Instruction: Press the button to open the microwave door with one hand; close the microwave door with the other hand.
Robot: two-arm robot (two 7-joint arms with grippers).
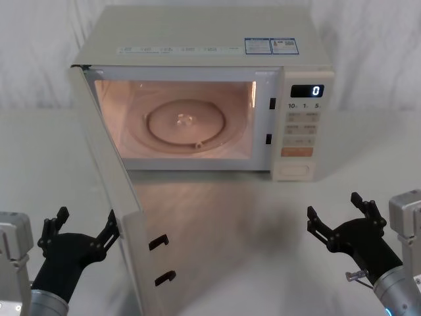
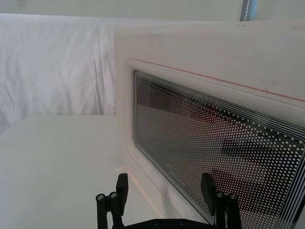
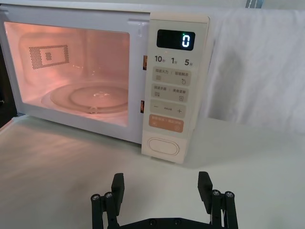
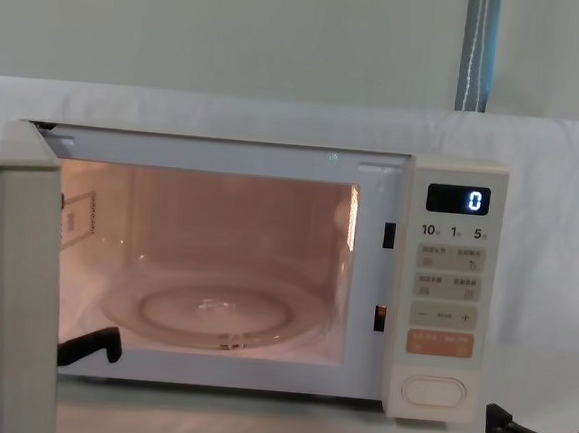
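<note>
Microwave door [image 1: 125, 217] open, hiding left pincer's [image 1: 82, 230] finger.

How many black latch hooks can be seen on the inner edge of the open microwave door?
2. Both sit on the free edge of the microwave door in the head view: the upper latch hook and the lower latch hook below it. None looks hidden.

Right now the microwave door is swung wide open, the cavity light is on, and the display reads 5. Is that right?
Not quite: the display reads 0, as the right wrist view shows; the 5 is only a printed label below it. The rest stands: the microwave door is swung wide open and the cavity is lit.
</note>
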